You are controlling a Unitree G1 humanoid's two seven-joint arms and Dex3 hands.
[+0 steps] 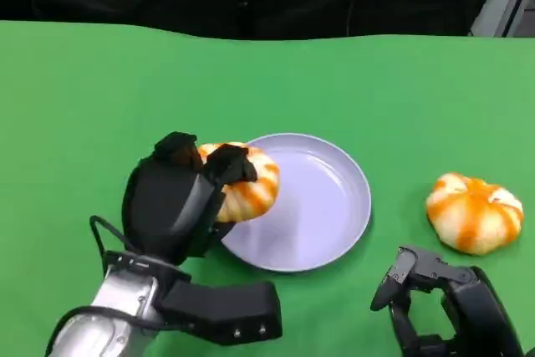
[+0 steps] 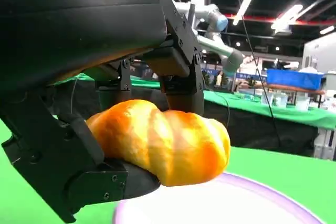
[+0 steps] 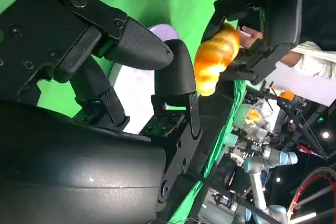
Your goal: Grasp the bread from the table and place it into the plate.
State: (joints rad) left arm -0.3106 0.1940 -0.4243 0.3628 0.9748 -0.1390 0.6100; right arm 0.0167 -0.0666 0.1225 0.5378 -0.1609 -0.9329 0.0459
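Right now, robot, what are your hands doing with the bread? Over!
Left hand grips striped orange bread roll above lavender round plate rim. Right hand nearly closed, low. Second orange roll on green table. Nothing blocking.

Left hand (image 1: 185,198) gripping a bread (image 1: 244,183) over the plate's (image 1: 334,206) left rim — second bread (image 1: 474,212) right of plate, right hand (image 1: 435,294) near it, empty.

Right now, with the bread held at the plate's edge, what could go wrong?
1. The left hand holds the orange-and-white striped bread roll above the near-left rim of the lilac round plate, not its middle; released here, it may catch the rim and roll onto the green tablecloth.
2. In the left wrist view much of the roll sticks out past the fingers, so it could slip early.
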